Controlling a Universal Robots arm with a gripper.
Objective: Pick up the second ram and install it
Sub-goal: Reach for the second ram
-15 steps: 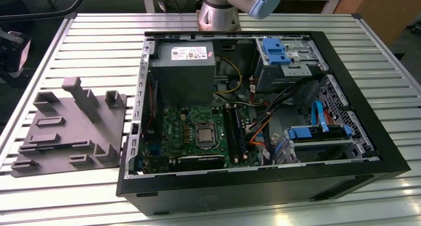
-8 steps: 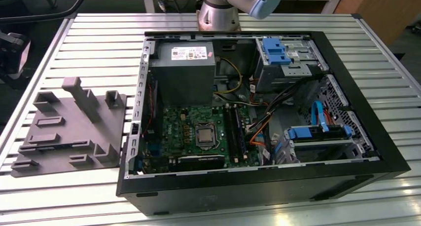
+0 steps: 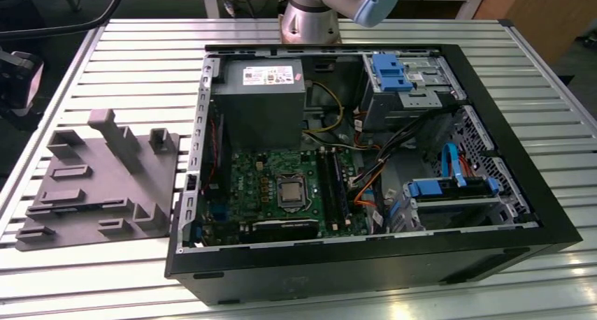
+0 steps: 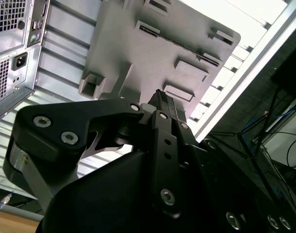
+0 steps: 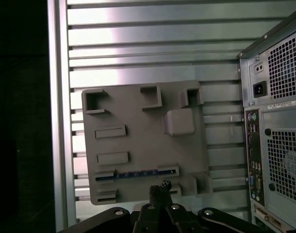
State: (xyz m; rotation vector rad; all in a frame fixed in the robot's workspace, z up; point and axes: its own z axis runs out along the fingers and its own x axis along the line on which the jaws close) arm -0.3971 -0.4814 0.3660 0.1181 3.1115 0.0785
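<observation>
A ram stick (image 5: 137, 173) stands on edge in a long slot of the grey holder plate (image 5: 138, 121), showing as a thin line of blue chips. In the first wrist view my gripper (image 5: 159, 187) shows close to the ram's slot, near one end of it. Its two dark fingers (image 4: 163, 104) are pressed together with nothing between them. In the exterior view the open computer case (image 3: 522, 222) lies on its side, with the motherboard's ram slots (image 3: 332, 184) beside the processor socket (image 3: 290, 191).
The holder plate (image 3: 103, 180) lies on the slatted metal table (image 3: 131, 61) at the exterior view's left of the case. The arm's base (image 3: 308, 19) stands behind the case. The case's rear panel (image 5: 274, 121) is close beside the plate. Cables and drive bays crowd the case's right half.
</observation>
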